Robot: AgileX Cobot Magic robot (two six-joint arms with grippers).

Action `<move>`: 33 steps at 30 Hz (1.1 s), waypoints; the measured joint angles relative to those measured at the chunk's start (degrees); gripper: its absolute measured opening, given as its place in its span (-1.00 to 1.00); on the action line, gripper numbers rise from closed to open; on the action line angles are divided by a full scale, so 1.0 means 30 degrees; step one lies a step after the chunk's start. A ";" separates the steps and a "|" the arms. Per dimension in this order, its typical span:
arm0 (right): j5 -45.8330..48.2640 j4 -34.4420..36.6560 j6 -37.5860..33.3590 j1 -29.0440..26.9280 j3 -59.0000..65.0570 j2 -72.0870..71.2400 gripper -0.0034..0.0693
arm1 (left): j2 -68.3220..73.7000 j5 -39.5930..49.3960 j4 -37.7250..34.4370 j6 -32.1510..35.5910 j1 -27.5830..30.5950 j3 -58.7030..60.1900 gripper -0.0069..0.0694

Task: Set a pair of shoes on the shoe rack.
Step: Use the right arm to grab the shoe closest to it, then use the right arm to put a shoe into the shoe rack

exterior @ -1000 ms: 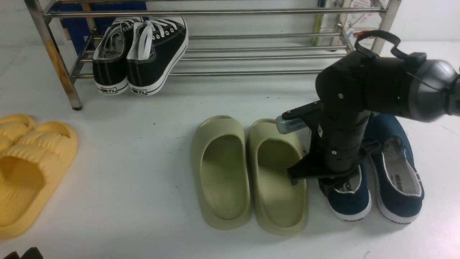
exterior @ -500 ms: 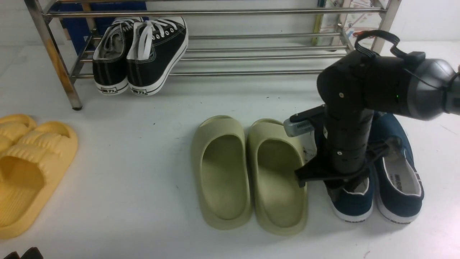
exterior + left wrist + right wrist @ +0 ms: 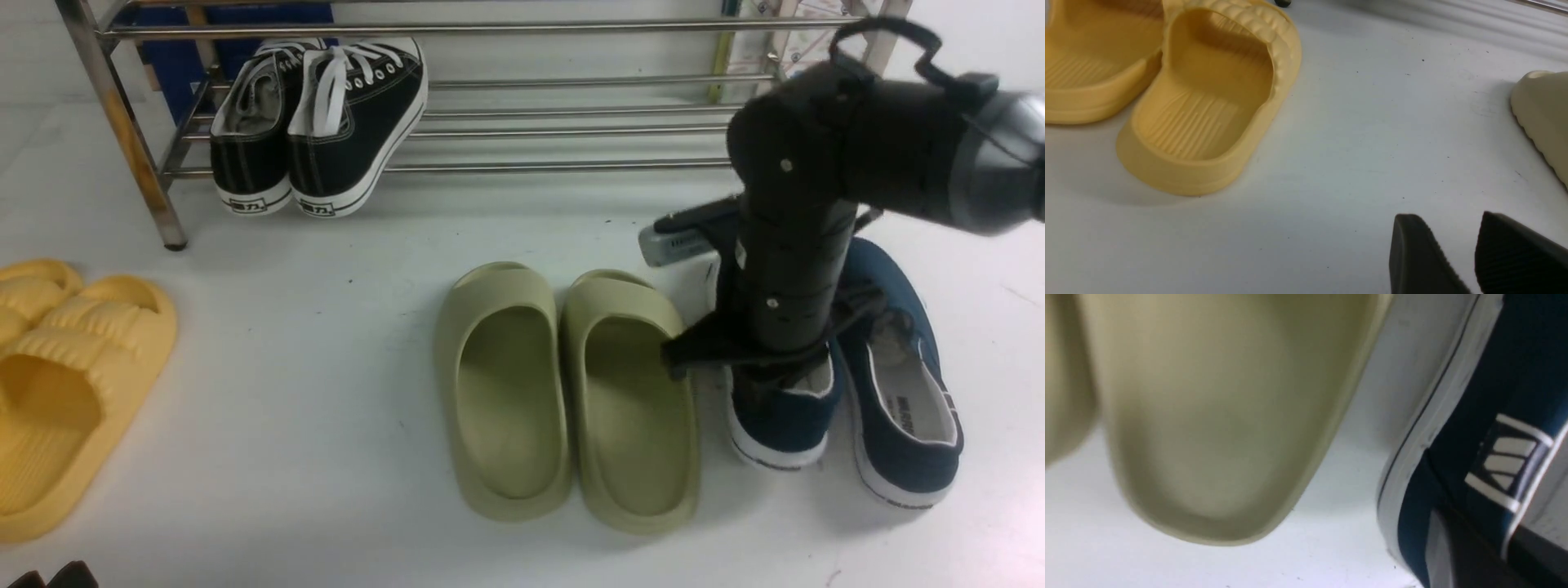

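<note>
Two navy-blue slip-on shoes are at the right in the front view. The left one [image 3: 775, 420] is tilted, its heel off the white floor. The right one [image 3: 902, 392] lies flat beside it. My right gripper [image 3: 788, 382] points down and is shut on the left shoe's heel collar. In the right wrist view one dark finger [image 3: 1470, 547] presses the outside of that shoe [image 3: 1502, 384]. The steel shoe rack [image 3: 571, 30] stands along the back. My left gripper [image 3: 1447, 218] is open and empty, low over the floor.
Black lace-up sneakers [image 3: 318, 122] sit on the rack's left end. Olive-green slides [image 3: 571, 392] lie just left of the held shoe, and one shows in the right wrist view [image 3: 1229, 416]. Yellow slides [image 3: 73, 384] lie at far left, also in the left wrist view [image 3: 1208, 102].
My right gripper has risen, taking the left navy shoe's heel up off the floor. The other navy shoe and the left arm have not moved.
</note>
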 joint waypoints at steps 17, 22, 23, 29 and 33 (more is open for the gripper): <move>0.0704 0.0552 -0.1562 0.0000 -0.6422 0.2294 -0.77 | 0.0000 0.0000 0.0000 0.0000 0.0000 0.0000 -0.20; 0.0729 0.0239 -0.2555 0.0000 -0.8270 0.3002 -0.77 | 0.0000 0.0000 0.0000 0.0000 0.0000 0.0000 -0.20; 0.0712 0.0201 -0.2917 0.0000 -0.8886 0.3222 -0.77 | 0.0000 0.0000 0.0000 0.0000 0.0000 0.0000 -0.20; 0.0724 -0.0078 -0.4244 0.0000 -1.0952 0.4400 -0.77 | 0.0000 0.0000 0.0000 0.0000 0.0000 0.0000 -0.20; 0.0724 -0.0320 -0.4534 -0.0264 -1.2007 0.5399 -0.77 | 0.0000 0.0000 0.0000 0.0000 0.0000 0.0000 -0.20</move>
